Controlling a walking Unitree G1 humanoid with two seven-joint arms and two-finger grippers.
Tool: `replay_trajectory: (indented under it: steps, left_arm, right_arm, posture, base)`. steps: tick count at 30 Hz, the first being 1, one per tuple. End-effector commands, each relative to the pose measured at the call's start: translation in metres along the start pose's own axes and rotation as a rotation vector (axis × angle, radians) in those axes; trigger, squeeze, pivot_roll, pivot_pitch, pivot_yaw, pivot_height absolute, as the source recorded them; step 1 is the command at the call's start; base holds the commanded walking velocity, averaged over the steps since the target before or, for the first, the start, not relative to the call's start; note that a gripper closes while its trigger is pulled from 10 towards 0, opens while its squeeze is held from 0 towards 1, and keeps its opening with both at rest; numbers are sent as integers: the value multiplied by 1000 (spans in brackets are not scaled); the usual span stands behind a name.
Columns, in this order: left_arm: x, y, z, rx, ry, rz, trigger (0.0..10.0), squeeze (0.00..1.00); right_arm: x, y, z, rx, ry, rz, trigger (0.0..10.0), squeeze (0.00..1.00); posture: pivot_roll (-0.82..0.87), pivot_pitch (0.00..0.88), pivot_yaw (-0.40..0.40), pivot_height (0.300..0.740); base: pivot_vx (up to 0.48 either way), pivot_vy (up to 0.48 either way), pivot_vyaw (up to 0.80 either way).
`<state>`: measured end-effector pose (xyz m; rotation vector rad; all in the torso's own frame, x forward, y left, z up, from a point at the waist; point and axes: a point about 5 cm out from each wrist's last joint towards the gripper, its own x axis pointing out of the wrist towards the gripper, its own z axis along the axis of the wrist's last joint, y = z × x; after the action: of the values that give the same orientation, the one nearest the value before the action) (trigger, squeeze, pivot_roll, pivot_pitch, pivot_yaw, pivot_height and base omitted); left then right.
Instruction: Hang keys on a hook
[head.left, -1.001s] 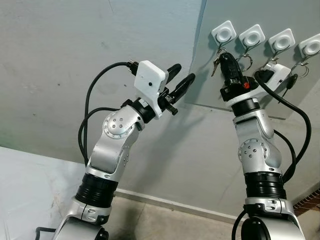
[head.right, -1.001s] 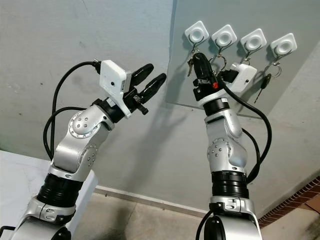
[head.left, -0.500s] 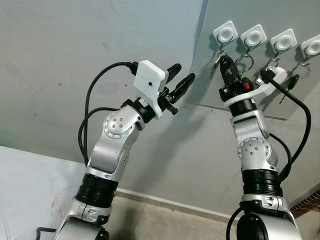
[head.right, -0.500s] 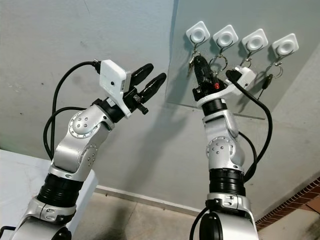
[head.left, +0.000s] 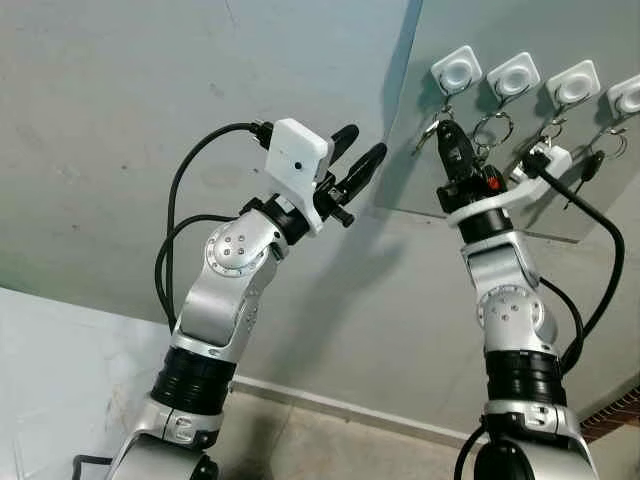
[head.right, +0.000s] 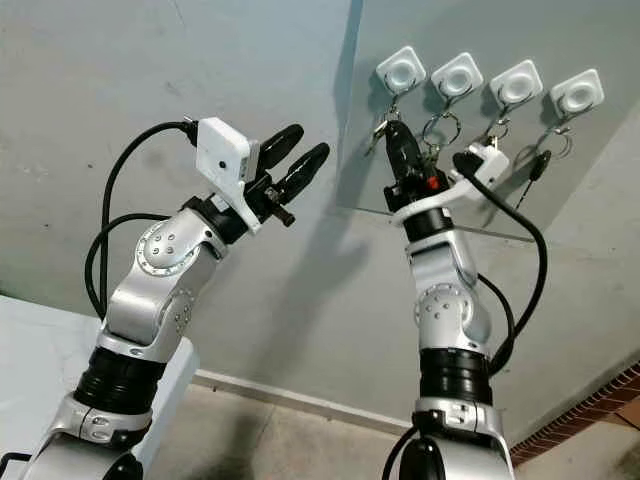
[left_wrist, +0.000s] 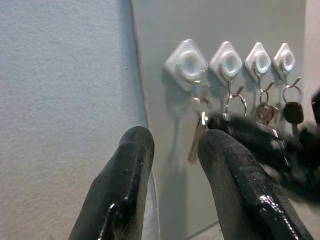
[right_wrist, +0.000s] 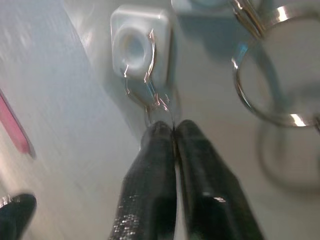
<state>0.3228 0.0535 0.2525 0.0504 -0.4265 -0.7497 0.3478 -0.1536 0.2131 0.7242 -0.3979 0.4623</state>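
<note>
Four white diamond hooks sit in a row on a grey wall panel (head.left: 500, 190). From the leftmost hook (head.left: 456, 70) hangs a ring with a silver key (head.left: 428, 128). My right gripper (right_wrist: 173, 126) is raised just under that hook (right_wrist: 136, 47) and is shut on the key's ring, which loops over the hook's wire. In the head views the right gripper (head.left: 447, 132) points up at the panel. My left gripper (head.left: 362, 143) is held up open and holding nothing, left of the panel's edge; its fingers (left_wrist: 130, 165) frame the hooks.
The second hook (head.left: 514, 75) carries a ring with a key, the third (head.left: 574, 82) a small bunch, the fourth (head.left: 627, 96) a black-headed key (head.left: 588, 160). Bare grey wall (head.left: 150, 120) spreads left. A white surface (head.left: 60, 360) lies at the lower left, brickwork (head.right: 620, 385) at the lower right.
My right wrist has rolled, swinging its camera housing and cable round, while the fingers stay on the key's ring under the leftmost hook. The left arm has held still.
</note>
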Motion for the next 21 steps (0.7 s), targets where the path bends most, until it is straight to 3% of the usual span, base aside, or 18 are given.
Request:
replay_trajectory:
  steps: [1, 15, 21]
  left_arm:
    - [0, 2, 4, 21, -9, 12, 10000, 0]
    - [-9, 1, -11, 45, 33, 35, 10000, 0]
    - [-19, -1, -30, 24, 95, 60, 10000, 0]
  right_arm:
    - [-10, -7, -10, 5, 44, -32, 10000, 1000]
    - [-38, -13, -26, -135, 105, -40, 10000, 1000]
    - [-58, -24, -35, -181, 152, -83, 10000, 1000]
  posture:
    - [78, 0, -26, 740]
    - [74, 0, -19, 740]
    - [78, 0, -19, 740]
  base:
    - [0, 0, 0]
    - [0, 0, 0]
    - [0, 0, 0]
